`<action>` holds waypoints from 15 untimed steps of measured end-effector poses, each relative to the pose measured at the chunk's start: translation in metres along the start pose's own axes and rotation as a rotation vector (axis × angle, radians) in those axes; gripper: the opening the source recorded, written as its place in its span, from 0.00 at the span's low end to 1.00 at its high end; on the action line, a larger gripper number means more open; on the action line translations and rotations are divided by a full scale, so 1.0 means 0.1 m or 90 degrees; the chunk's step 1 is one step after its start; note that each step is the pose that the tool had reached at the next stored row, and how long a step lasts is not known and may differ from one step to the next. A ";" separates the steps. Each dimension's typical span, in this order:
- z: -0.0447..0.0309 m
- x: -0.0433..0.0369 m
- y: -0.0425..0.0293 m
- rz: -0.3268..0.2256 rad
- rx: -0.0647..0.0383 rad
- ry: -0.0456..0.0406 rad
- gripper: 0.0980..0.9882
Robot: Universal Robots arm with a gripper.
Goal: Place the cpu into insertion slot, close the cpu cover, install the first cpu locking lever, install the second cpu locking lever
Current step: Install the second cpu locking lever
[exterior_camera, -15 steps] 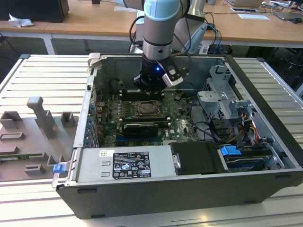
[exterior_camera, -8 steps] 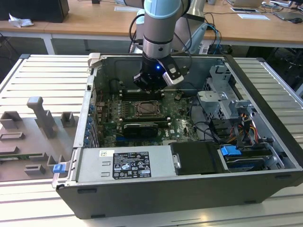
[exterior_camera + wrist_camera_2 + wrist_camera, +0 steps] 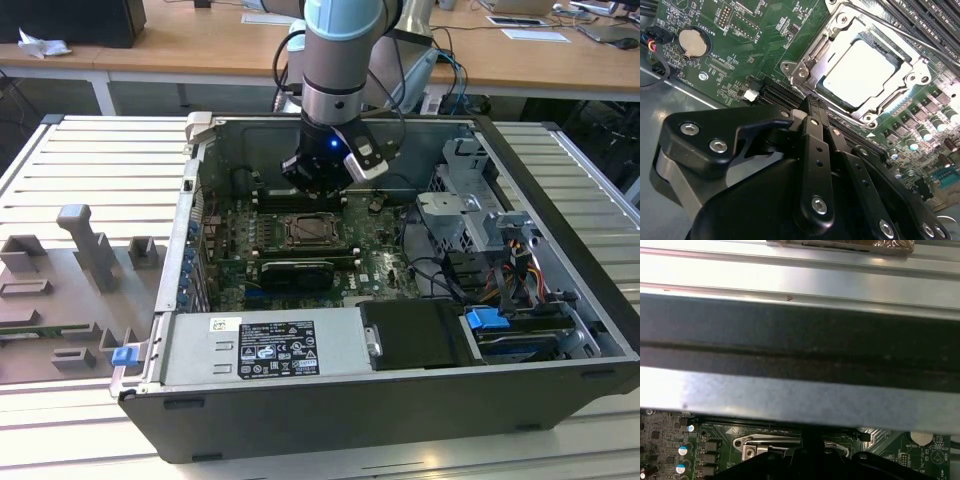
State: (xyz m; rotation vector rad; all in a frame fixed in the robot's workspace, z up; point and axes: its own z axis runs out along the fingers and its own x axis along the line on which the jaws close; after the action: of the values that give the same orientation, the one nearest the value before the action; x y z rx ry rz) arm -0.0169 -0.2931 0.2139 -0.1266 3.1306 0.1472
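Cpu [image 3: 860, 72] sits in the slot [image 3: 826, 80], cover [image 3: 900, 70] down over it, so I judge the lever step is in hand. Gripper [image 3: 812, 102] hangs just above the socket edge, fingers pinched together, holding nothing. Next move needs a fine hook on a thin lever [image 3: 920, 37]. Tight room: case wall [image 3: 800, 340] close behind, mem slots [image 3: 935, 20] beside.
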 end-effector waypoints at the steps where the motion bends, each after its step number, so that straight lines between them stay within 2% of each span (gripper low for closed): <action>1: 0.000 0.000 -0.001 0.000 0.000 0.0001 0.01; 15: -0.004 0.004 -0.045 0.000 0.000 0.0000 0.01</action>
State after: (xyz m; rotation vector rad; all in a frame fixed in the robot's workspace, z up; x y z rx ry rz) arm -0.0169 -0.2977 0.2139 -0.1266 3.1306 0.1473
